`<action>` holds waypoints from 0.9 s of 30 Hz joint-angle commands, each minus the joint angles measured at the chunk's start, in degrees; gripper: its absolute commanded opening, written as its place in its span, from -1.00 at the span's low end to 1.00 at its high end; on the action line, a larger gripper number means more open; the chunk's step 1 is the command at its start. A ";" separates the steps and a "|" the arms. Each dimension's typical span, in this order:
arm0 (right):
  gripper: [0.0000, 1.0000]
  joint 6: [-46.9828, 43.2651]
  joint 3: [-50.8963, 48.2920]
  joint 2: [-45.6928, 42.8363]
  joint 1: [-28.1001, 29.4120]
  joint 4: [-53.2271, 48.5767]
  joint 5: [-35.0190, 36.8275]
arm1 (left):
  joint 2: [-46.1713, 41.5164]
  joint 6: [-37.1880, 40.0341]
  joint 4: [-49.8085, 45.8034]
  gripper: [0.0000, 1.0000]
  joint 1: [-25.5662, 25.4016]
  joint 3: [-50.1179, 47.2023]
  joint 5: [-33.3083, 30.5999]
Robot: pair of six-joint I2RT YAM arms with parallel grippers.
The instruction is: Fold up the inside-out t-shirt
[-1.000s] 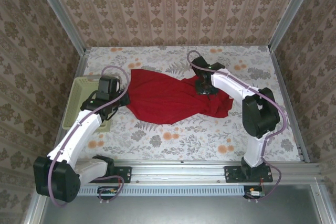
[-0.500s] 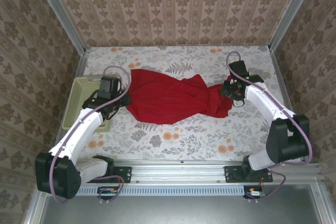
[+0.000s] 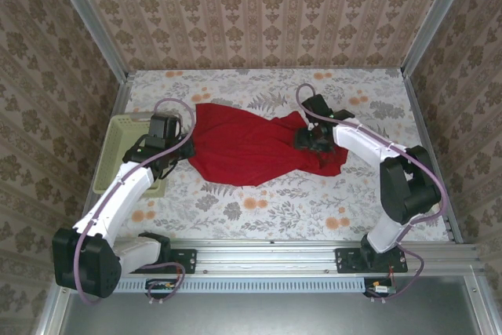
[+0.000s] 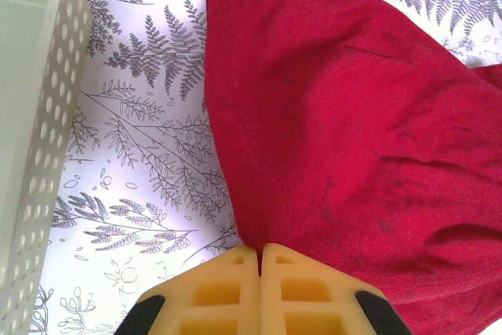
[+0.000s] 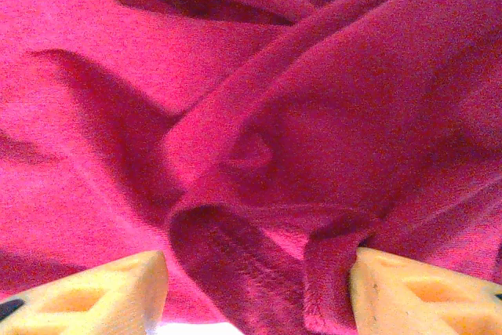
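Note:
The inside-out t-shirt [image 3: 247,151] lies crumpled and stretched across the middle of the table, plain red. My left gripper [image 3: 183,147] is at its left end, and in the left wrist view its yellow fingers [image 4: 235,288] are pressed together, shut on the t-shirt's [image 4: 353,115] edge. My right gripper [image 3: 306,137] is down on the bunched right part of the shirt. In the right wrist view its jaws stand wide apart, open, around a raised fold of the red t-shirt [image 5: 235,76]; the right fingertip [image 5: 392,280] touches the cloth.
A pale green perforated basket [image 3: 116,151] stands at the table's left edge, just left of my left arm, and its wall shows as the basket [image 4: 31,115] in the left wrist view. The flowered tablecloth [image 3: 259,205] lies bare in front of the shirt. Metal frame posts and wallpapered walls enclose the table.
My right arm swung out to the right off the shirt, then came back onto its right part with the jaws wider. The left gripper stayed shut on the edge.

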 commanded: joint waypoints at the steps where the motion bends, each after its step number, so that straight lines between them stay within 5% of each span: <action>1: 0.31 -1.41 0.91 0.05 -0.13 -4.67 3.98 | -1.05 1.09 -0.57 -1.00 0.58 -0.41 -0.88; 8: 0.22 -5.57 -2.18 -5.79 -2.68 -4.71 5.92 | -1.05 1.26 -0.57 -1.00 1.10 -0.30 -0.68; 19: 0.12 -8.45 -0.86 0.02 -4.12 -3.98 3.40 | -1.14 1.50 -1.08 -1.00 1.62 -0.05 -0.22; 27: 0.12 -5.81 0.56 2.83 -2.63 -10.93 14.55 | -1.47 1.48 -1.10 -1.00 1.99 -0.24 -0.03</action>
